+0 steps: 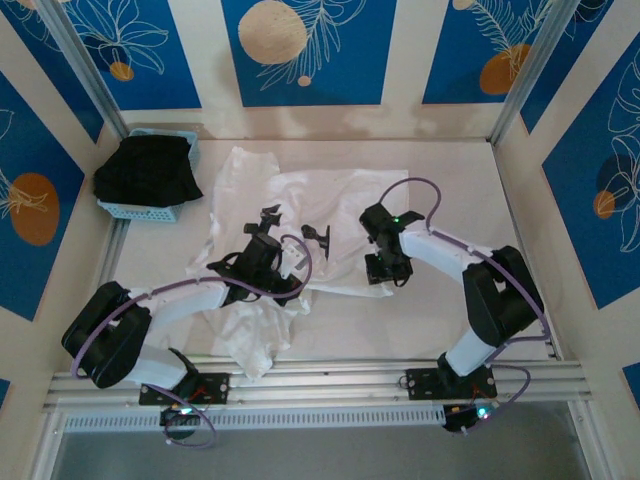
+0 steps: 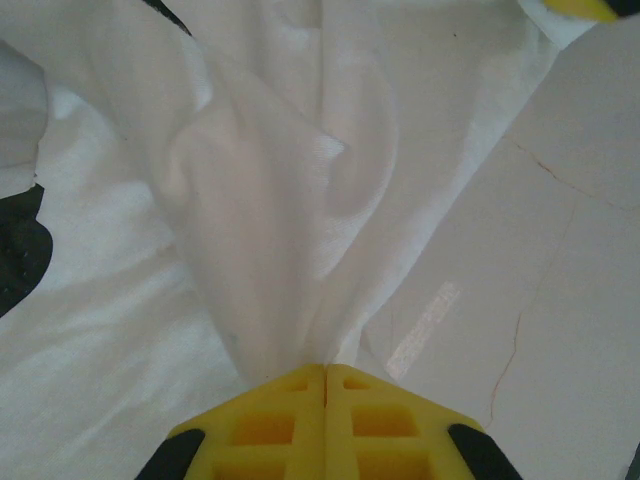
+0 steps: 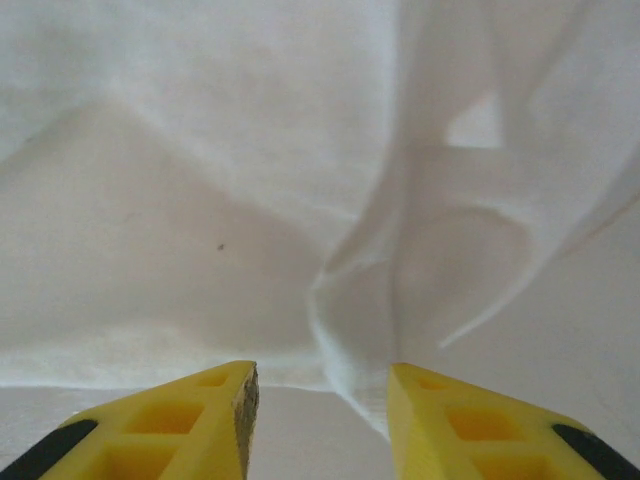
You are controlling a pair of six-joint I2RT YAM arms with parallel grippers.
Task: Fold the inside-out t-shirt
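The inside-out t-shirt lies rumpled across the middle and left of the table, white with small black marks. My left gripper sits over its middle. In the left wrist view that gripper is shut on a gathered ridge of the t-shirt, which rises in a peak from the yellow fingertips. My right gripper is at the shirt's near right edge. In the right wrist view it stands open, and a folded edge of the t-shirt reaches between its fingers.
A light blue basket holding a black garment stands at the back left corner. Bare table lies right of the shirt. Metal frame posts and patterned walls ring the table.
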